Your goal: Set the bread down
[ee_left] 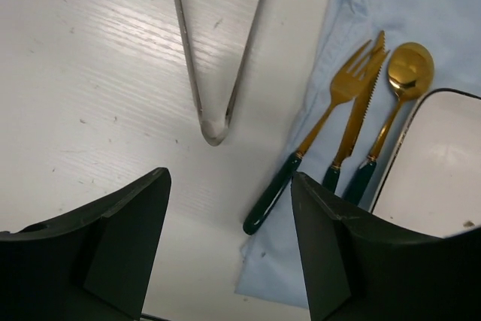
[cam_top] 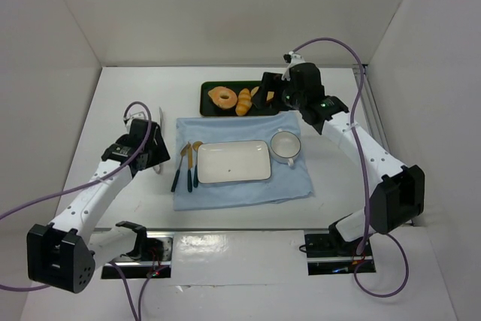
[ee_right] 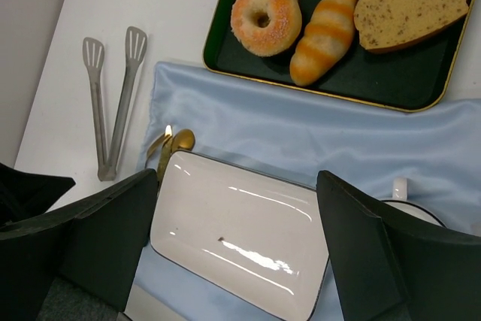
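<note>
The bread, a round orange-tan bagel (cam_top: pixel 222 98) with a small hole, lies at the left end of a dark green tray (cam_top: pixel 210 110). It also shows in the right wrist view (ee_right: pixel 264 13). My right gripper (cam_top: pixel 268 95) hovers above the tray's right part, to the right of the bagel. It is open and empty (ee_right: pixel 237 253). A white rectangular plate (cam_top: pixel 234 162) lies empty on a blue cloth (cam_top: pixel 293 182), below the right gripper in its wrist view (ee_right: pixel 240 223). My left gripper (cam_top: pixel 155 154) is open and empty (ee_left: pixel 229 246) over the bare table left of the cloth.
A striped golden roll (ee_right: pixel 325 33) and a bread slice (ee_right: pixel 409 7) share the tray. A white cup (cam_top: pixel 285 146) stands right of the plate. A gold fork (ee_left: pixel 331 122), knife (ee_left: pixel 359 118) and spoon (ee_left: pixel 409 73) lie left of it. Metal tongs (ee_left: pixel 214 129) lie ahead of the left gripper.
</note>
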Robot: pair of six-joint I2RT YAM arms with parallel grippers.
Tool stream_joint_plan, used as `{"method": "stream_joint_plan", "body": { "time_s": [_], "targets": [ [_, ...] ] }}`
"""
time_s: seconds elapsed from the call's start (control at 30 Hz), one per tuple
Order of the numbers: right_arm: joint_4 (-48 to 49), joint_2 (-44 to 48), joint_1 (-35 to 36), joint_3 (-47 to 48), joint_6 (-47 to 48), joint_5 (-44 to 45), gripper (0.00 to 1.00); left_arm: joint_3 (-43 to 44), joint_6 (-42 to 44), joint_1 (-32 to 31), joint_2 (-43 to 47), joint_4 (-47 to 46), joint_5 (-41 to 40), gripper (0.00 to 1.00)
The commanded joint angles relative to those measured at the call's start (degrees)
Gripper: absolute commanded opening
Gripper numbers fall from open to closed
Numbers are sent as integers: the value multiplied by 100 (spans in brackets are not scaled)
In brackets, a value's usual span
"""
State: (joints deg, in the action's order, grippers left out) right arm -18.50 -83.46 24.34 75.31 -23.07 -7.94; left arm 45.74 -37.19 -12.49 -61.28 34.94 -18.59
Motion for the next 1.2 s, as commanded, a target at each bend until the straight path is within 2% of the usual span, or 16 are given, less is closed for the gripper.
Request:
{"method": "stream_joint_plan", "body": {
  "time_s": [0.0, 0.17, 0.57, 0.83, 1.17],
  "targets": [
    [13, 260, -26, -104, 83, -58, 93, -38, 300, 89, -60, -74, -409, 78],
    [66, 260, -26, -157, 83, -111, 93, 67, 352, 89, -446, -75, -461, 78],
    [286, 260, -201, -104, 31, -471, 93, 682, 405, 370, -1580, 118, -31, 79],
    [338, 260, -491, 1, -22, -655, 93, 964, 467, 731, -2476, 5, 505, 81],
    [400, 374, -922, -51, -22, -1033, 93, 1262, 572, 889, -3364, -110, 620, 81]
  ]
}}
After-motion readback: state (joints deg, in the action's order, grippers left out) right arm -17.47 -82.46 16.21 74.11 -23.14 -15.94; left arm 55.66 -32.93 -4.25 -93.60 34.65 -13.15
